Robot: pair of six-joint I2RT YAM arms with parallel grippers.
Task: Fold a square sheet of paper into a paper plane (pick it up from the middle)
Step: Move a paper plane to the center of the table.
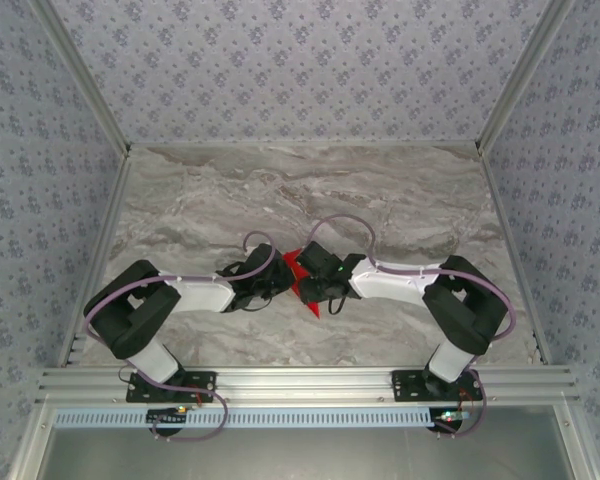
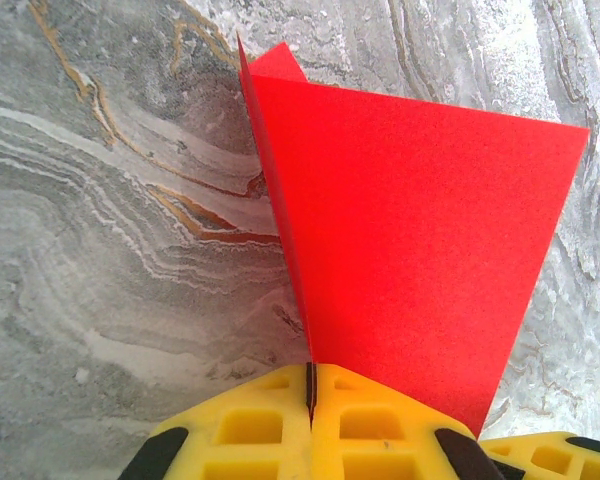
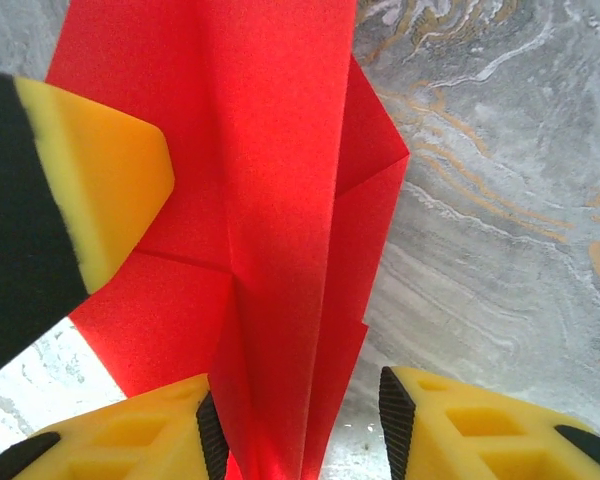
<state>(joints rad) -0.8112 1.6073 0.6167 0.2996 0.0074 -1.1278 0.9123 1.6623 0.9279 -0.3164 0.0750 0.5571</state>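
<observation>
where your left gripper (image 2: 310, 400) pinches shut, the bright red, creased paper plane (image 2: 420, 260) runs out from between its yellow pads. your right gripper (image 3: 302, 400) straddles the same folds with its jaws partly apart, one pad touching the paper and the other clear of it. the grey marbled tabletop (image 1: 380, 200) lies beneath. both arms bend inward, wrists meeting mid-table.

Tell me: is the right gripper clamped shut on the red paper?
No: the right gripper has its jaws apart, with table showing between the red paper and one finger.
</observation>
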